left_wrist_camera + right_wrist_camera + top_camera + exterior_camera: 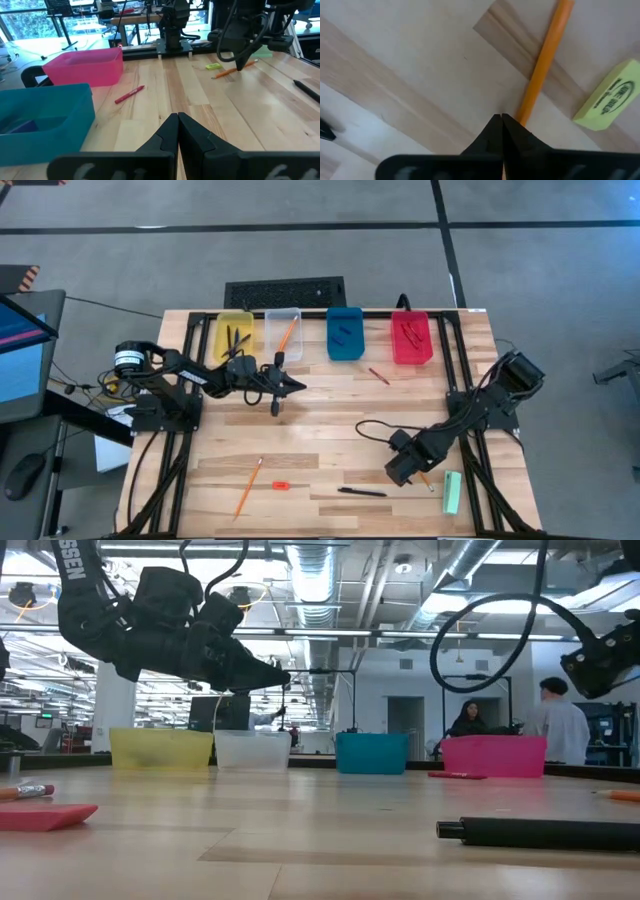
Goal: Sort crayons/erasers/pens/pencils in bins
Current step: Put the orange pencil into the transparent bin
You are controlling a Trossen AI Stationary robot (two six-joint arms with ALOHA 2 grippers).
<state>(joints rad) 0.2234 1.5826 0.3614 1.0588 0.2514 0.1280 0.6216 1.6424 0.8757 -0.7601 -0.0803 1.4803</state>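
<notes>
Four bins stand in a row at the far edge: yellow (pixel 235 332) with dark pens, clear (pixel 283 330) with an orange pencil, blue (pixel 345 332) with blue erasers, red (pixel 411 337) with crayons. My left gripper (pixel 297 387) (pixel 177 116) is shut and empty, hovering in front of the clear bin. My right gripper (pixel 403 472) (pixel 501 116) is shut, tips down over the middle of an orange pencil (pixel 542 62) (pixel 426 478) that lies flat on the table. A second pencil (pixel 248 485), a red-orange eraser (pixel 281 484), a black pen (pixel 362 492) and a red crayon (pixel 378 375) also lie loose. My right gripper has its shut fingertips (pixel 512 125) over the middle of the orange pencil (pixel 524 111), coming from above. The pencil runs behind one finger, which hides the spot. I cannot tell whether the gripper touches the pencil.
A pale green bar (pixel 453 492) (pixel 610 102) lies right beside the pencil near the table's right near corner. A black keyboard (pixel 285 290) sits behind the bins. Black cables (pixel 375 430) loop over the table by the right arm. People (pixel 555 725) stand in the room beyond.
</notes>
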